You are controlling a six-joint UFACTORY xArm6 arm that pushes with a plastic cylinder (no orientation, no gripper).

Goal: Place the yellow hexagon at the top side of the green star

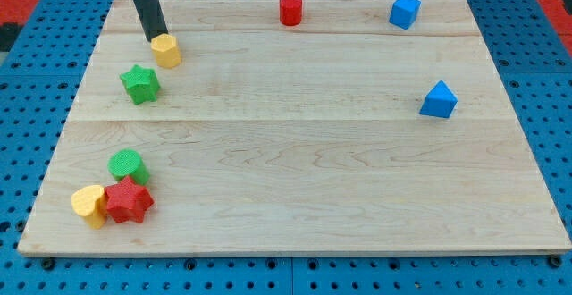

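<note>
No claw here, only the rod's tip [154, 38], seemingly touching the yellow hexagon [166, 51] near the board's top-left corner. Nudge gently; the green star [140, 83] sits just below.

Lighting bright, even, diffuse from overhead. Board [295, 134] shows no glare, grain crisp. Blocks cast only short soft shadows (e.g. under the red star [129, 202]). Focus sharp throughout; no motion blur; edges straight, no visible distortion.

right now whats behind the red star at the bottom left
A green cylinder sits just behind the red star, its lower edge hidden. A yellow block touches the star's left side.
</note>
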